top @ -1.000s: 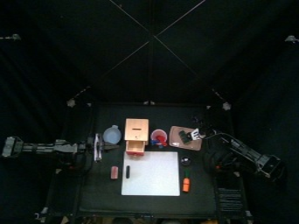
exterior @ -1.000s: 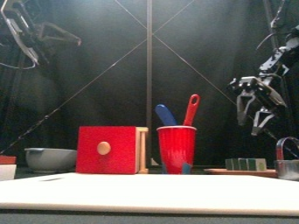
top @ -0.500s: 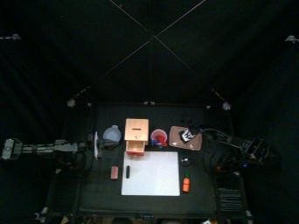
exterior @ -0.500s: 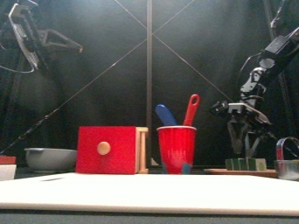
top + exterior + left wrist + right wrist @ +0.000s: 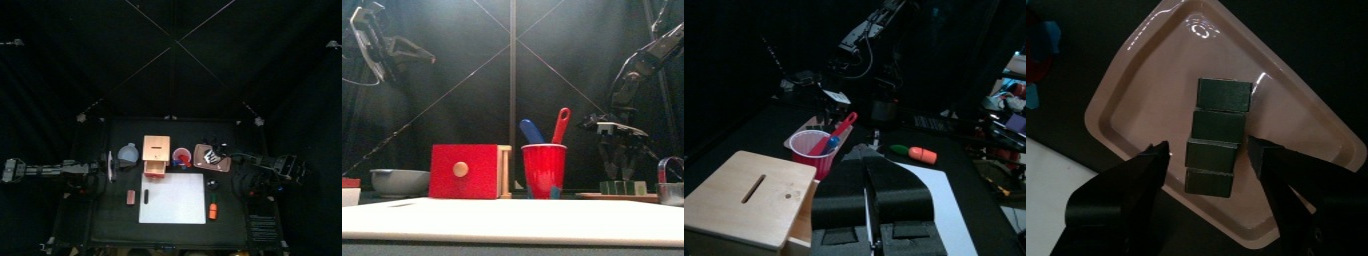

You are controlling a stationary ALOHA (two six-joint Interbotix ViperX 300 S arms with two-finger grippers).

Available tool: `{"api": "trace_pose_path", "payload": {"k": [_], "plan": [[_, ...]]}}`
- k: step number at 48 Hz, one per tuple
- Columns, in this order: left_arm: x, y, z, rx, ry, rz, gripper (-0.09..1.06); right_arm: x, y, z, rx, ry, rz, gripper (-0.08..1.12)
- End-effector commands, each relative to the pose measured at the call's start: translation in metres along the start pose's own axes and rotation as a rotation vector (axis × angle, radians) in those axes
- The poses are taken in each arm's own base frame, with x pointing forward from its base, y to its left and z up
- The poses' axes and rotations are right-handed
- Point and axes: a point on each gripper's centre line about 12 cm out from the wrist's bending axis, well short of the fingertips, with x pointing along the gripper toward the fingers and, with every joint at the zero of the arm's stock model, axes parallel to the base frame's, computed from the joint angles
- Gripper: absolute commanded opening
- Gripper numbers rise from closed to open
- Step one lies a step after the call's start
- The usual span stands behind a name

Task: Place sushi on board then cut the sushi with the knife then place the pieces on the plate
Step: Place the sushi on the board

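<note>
Right gripper (image 5: pixel 1207 152) lowered over sushi roll (image 5: pixel 1224 95) on pink tray (image 5: pixel 1153 70), jaws wide, empty

Dark green sushi roll (image 5: pixel 1220 137), pink tray (image 5: pixel 1157 85)

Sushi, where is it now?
In the top view, the sushi lies on the pink tray at the right of the table, beside the red cup, under the right gripper.

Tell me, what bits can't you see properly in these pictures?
Top view: the right gripper covers the sushi roll on the pink tray.
Top view: the orange toy is too small to name.
Front view: the left edge cuts off a small red and white thing.
</note>
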Motion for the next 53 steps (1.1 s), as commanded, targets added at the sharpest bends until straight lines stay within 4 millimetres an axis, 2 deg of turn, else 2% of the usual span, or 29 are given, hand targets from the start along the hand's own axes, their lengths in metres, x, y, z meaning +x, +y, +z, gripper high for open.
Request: {"api": "trace_pose_path", "payload": {"k": [1,12,19,24,28,33,38,44,53], "plan": [[0.002,0.000,0.006,-0.003,-0.020,0.001,0.11,0.001,-0.004,0.003,0.013,-0.012,-0.002,0.93],[0.002,0.000,0.005,-0.003,-0.019,0.002,0.11,0.020,0.001,0.001,0.004,0.018,-0.001,0.94],[0.001,0.001,0.002,-0.003,-0.010,0.005,0.11,0.021,0.004,0.009,0.003,0.007,0.002,0.92],[0.000,0.001,-0.001,-0.003,-0.002,0.006,0.11,0.019,0.005,0.014,0.012,-0.006,0.007,0.81],[0.000,0.001,-0.001,-0.004,-0.002,0.007,0.11,0.020,0.005,0.012,0.010,0.002,0.003,0.67],[0.000,0.001,-0.001,-0.005,-0.002,0.006,0.11,0.020,0.005,0.011,0.012,0.010,0.001,0.60],[0.000,0.001,-0.001,-0.005,-0.002,0.007,0.11,0.010,0.006,0.013,0.010,0.004,0.001,0.60],[0.000,0.001,-0.001,-0.005,-0.004,0.007,0.11,-0.021,0.018,0.014,0.004,0.009,0.016,0.60],[0.000,0.001,-0.001,-0.004,-0.004,0.007,0.11,-0.058,0.047,-0.002,0.105,0.070,0.132,0.60]]}}
